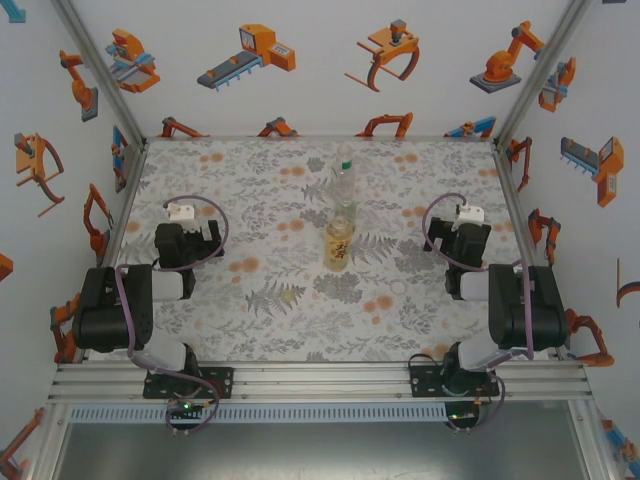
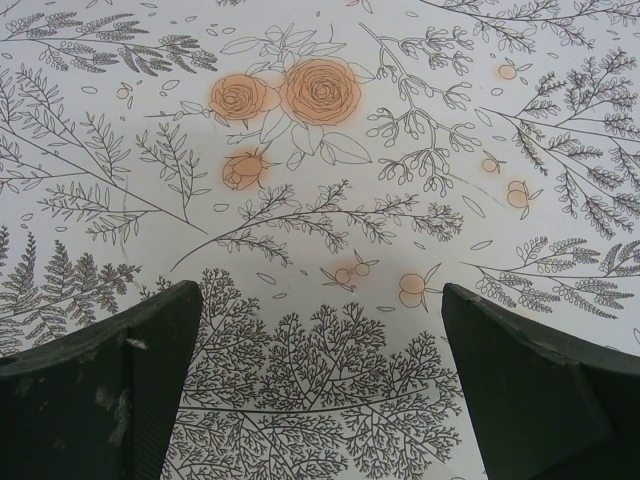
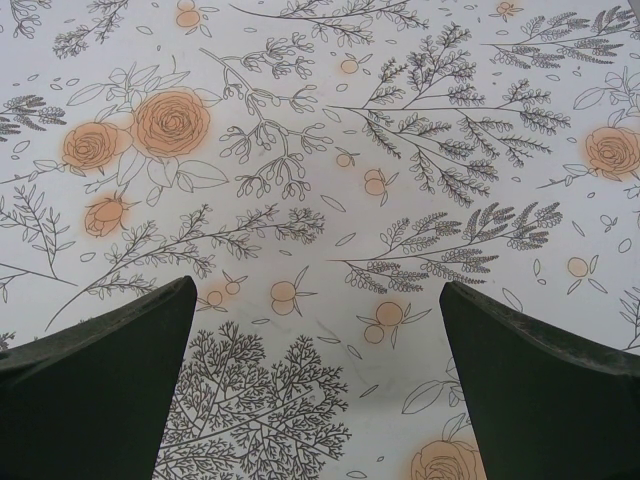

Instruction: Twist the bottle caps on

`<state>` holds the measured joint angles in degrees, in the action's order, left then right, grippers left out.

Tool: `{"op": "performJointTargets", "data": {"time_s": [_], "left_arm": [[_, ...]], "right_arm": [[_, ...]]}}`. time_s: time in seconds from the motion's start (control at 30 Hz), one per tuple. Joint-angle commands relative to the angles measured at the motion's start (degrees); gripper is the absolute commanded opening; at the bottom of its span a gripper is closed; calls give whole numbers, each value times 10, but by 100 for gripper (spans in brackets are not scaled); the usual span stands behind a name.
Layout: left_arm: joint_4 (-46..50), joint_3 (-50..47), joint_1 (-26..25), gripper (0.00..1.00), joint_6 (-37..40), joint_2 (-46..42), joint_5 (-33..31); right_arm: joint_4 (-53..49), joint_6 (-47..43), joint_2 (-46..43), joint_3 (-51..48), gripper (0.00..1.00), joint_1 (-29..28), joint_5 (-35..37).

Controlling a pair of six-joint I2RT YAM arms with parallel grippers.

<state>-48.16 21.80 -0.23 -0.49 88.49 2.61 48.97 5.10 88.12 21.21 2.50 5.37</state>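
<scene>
The left arm (image 1: 112, 308), at 8 o'clock in the overhead view, and the right arm (image 1: 525, 305), at 4 o'clock, are built of black, blocky housings. Each is joined to its black base mount (image 1: 185, 382) by a light grey rounded link (image 1: 165, 352). A thin purplish cable (image 1: 225, 228) is looped beside each wrist, and a small white block (image 1: 181, 211) is fitted on top of it. The fingers (image 2: 100, 390) of the left gripper (image 2: 318, 292) are seen as dark, greenish-black wedges with rounded tips; fine ribbing and pale scuff marks are borne by the 9 o'clock one. The right gripper (image 3: 318, 290) is fitted with matching plain wedges.
</scene>
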Motion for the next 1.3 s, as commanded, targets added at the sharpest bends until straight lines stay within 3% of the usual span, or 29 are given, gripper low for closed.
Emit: {"op": "performJointTargets", "data": {"time_s": [0.0, 0.17, 0.3, 0.63, 0.97, 1.27], "left_arm": [[2, 14, 2, 97, -8, -3, 3], [3, 14, 2, 97, -8, -3, 1], [39, 30, 0, 97, -7, -16, -8], [158, 47, -11, 97, -5, -108, -24], [382, 98, -48, 97, -11, -249, -33], [514, 135, -51, 97, -20, -347, 77]], "right_arm": [[10, -1, 0, 7, 99, 2, -8], [10, -2, 0, 7, 99, 2, -11], [4, -19, -8, 6, 99, 1, -54], [-83, -34, -123, -2, 98, 0, -108], [-258, -43, -260, 17, 93, -7, -282], [-306, -46, -339, 11, 87, -49, -399]]}}
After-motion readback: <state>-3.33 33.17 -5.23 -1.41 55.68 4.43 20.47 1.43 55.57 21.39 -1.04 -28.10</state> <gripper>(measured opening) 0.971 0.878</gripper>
